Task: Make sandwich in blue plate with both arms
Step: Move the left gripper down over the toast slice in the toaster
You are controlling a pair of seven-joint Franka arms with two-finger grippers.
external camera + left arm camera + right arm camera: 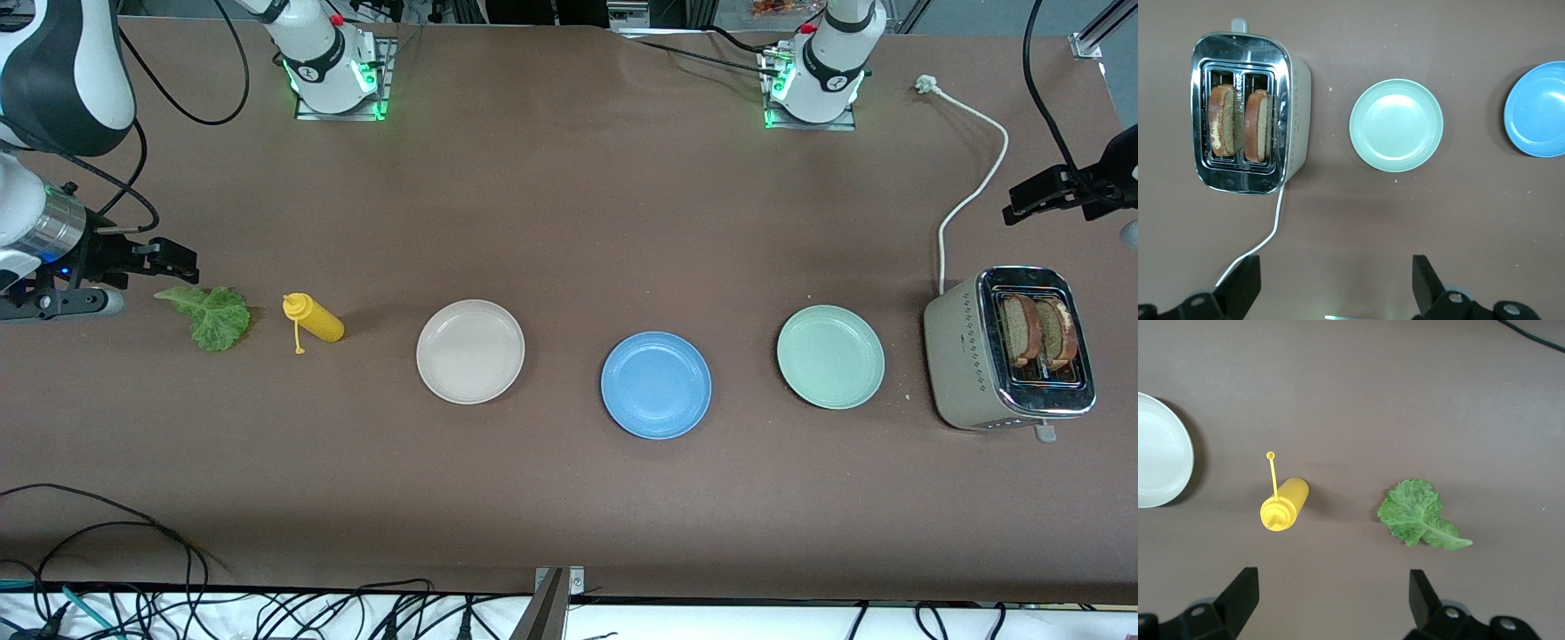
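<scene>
The blue plate (656, 385) sits bare on the brown tabletop (569, 222), in a row between a pale mint-green plate (830, 356) toward the left arm's end and a beige-white plate (470, 351) toward the right arm's end; it lies slightly nearer the front camera than either of them. Next along toward the right arm's end, a yellow squeeze bottle (313, 318) lies on its side with its cap hanging on a strap, and a ruffled green lettuce leaf (212, 315) lies flat beside it. At the left arm's end stands a cream and chrome toaster (965, 360) with two brown bread slices (1038, 331) upright, one in each slot, and its white cord (971, 191) trailing away toward the arm bases. The right gripper (169, 260) hangs in the air just beside the lettuce leaf, its jaws spread wide and holding nothing. The left gripper (1036, 194) hangs over the tabletop near the toaster's cord, its jaws likewise wide apart and empty.
</scene>
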